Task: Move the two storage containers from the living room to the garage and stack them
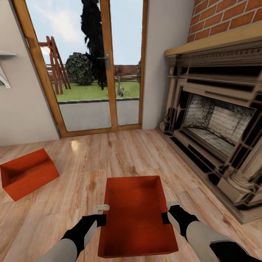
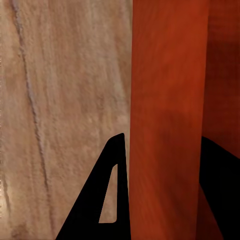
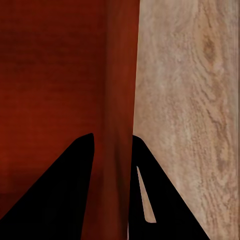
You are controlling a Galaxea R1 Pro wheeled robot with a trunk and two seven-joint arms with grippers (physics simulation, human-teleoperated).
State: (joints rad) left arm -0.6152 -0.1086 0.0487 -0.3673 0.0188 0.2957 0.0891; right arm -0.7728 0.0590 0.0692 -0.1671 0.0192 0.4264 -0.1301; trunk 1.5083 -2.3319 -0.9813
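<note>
A red-orange open-topped storage container (image 1: 136,214) is right in front of me, gripped on both long sides. My left gripper (image 1: 103,219) is shut on its left wall (image 2: 167,115), one finger inside and one outside. On the opposite wall (image 3: 120,90) my right gripper (image 1: 165,217) is shut the same way. In the wrist views, the left gripper (image 2: 165,195) and right gripper (image 3: 112,190) each straddle a wall, with wood planks beyond. The second storage container (image 1: 27,174) lies on the living room floor at the left, upright, its open side facing up.
Light wood-plank floor (image 1: 120,153) stretches ahead to a wood-framed glass door (image 1: 98,65) with a garden outside. A large fireplace (image 1: 218,123) with a raised hearth and brick above takes up the right side. A white shelf bracket (image 1: 4,78) hangs on the left wall.
</note>
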